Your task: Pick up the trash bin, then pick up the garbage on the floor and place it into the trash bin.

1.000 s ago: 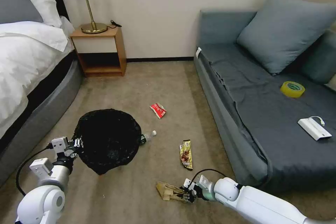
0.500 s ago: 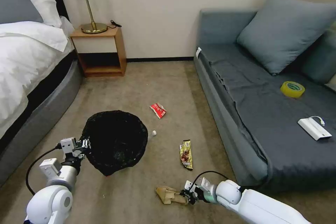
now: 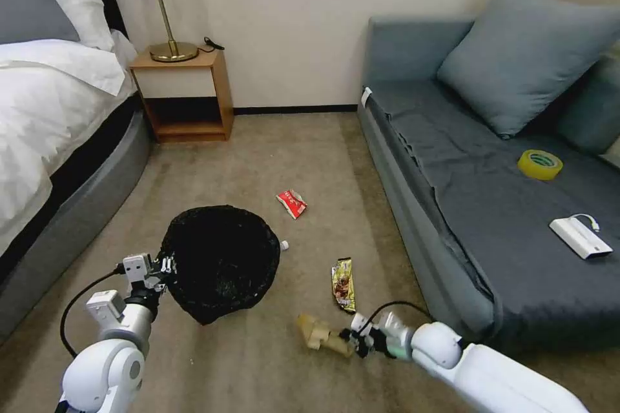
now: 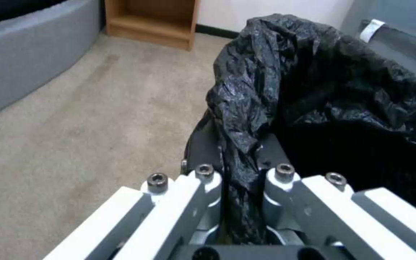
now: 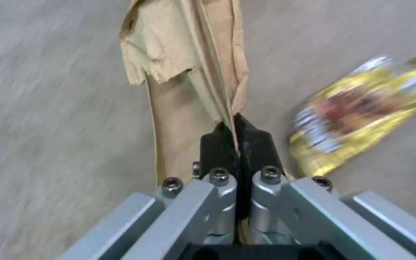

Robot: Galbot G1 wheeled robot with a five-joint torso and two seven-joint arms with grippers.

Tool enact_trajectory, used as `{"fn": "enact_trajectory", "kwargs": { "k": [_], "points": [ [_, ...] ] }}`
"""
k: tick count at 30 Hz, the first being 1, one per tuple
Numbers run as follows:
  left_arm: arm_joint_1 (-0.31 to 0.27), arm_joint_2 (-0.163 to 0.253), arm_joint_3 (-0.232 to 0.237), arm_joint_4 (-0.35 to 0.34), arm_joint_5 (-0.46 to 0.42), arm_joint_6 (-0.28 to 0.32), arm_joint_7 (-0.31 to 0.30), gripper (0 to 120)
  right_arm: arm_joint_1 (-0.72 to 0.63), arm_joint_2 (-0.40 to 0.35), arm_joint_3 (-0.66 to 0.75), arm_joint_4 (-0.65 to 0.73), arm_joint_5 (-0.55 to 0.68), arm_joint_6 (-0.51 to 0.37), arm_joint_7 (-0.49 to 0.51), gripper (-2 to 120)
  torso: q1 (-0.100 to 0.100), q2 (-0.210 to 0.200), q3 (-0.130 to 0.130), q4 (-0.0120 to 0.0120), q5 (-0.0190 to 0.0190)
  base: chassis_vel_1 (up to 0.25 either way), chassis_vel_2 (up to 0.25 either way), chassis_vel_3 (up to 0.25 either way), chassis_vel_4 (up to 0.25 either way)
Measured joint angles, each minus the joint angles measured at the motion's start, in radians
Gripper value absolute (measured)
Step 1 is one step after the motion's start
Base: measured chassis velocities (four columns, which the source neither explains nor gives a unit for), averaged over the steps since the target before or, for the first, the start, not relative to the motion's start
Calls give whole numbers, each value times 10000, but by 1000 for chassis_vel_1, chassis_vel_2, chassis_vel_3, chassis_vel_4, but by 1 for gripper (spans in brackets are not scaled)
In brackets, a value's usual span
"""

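Observation:
The trash bin (image 3: 219,261), lined with a crinkly black bag, hangs tilted just off the carpet, and my left gripper (image 3: 166,266) is shut on its near rim. The left wrist view shows that gripper (image 4: 239,144) pinching a fold of the bin's (image 4: 343,94) black bag. My right gripper (image 3: 352,342) is shut on the crumpled brown paper bag (image 3: 316,332), held low over the floor to the bin's right. In the right wrist view the gripper (image 5: 234,126) clamps the paper bag (image 5: 184,72). A yellow-brown wrapper (image 3: 343,282) (image 5: 357,115), a red wrapper (image 3: 292,202) and a bottle's cap end (image 3: 283,245) lie on the carpet.
A grey sofa (image 3: 452,206) runs along the right, carrying a yellow tape roll (image 3: 540,164) and a white box with a cable (image 3: 580,237). The bed (image 3: 51,116) lies on the left. A wooden nightstand (image 3: 184,93) with a lamp stands against the far wall.
My left gripper has carried the bin to the right, covering most of the bottle. My right gripper has moved right with the paper bag, raising it off the carpet.

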Motion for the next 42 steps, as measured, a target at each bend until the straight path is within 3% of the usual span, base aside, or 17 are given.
{"fn": "enact_trajectory", "kwargs": {
  "k": [12,16,17,22,26,42],
  "points": [
    [-24,-47,371,229,-147,-89,136,6,719,-284,2223,2767,1284,-878,900,0,0,0,0,2,-1,0,0,0,0],
    [-35,-52,437,236,-207,-89,173,6,897,-327,2235,3121,1561,-996,991,0,0,0,0,1,0,0,0,0,0],
    [-104,-68,621,264,-328,-32,211,6,1427,-450,2077,4064,2672,-1336,1238,0,0,0,0,1,-4,0,0,0,0],
    [-226,-81,769,324,-452,77,211,6,2189,-461,1307,5389,4125,-1753,1488,0,0,0,0,2,-4,0,0,0,0],
    [-250,-92,808,341,-484,115,247,6,2606,-243,492,5874,4324,-1937,1523,0,0,0,0,3,-3,0,0,0,0],
    [-55,-54,693,190,-907,252,543,6,2929,953,-1568,3874,2904,-1706,1295,0,0,0,0,2,0,0,0,0,0]
  ]
}}
